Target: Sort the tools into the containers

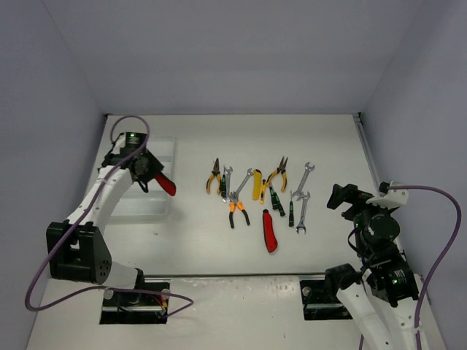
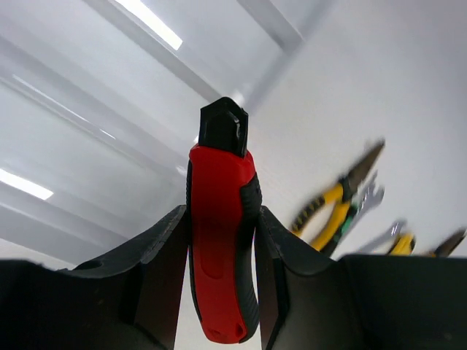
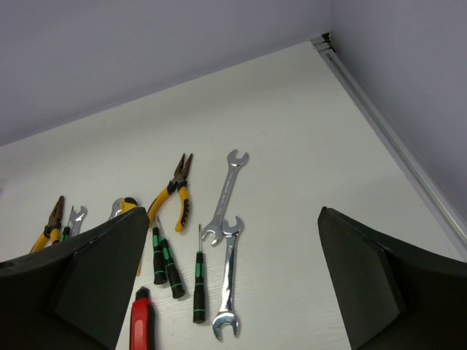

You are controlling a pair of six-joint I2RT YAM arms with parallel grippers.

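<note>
Top external, left gripper (image 1: 156, 178) clenching red cutter (image 1: 167, 186), tray (image 1: 166, 149) half hidden, right gripper (image 3: 233, 219) released

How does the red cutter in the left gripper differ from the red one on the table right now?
The held red cutter is clamped between the left gripper's fingers, off the table; the loose red cutter lies flat, untouched. The held one hangs by the white tray at the left; the loose one sits mid-table, at the near edge of the other tools. Both are red-bodied with a black tip.
</note>
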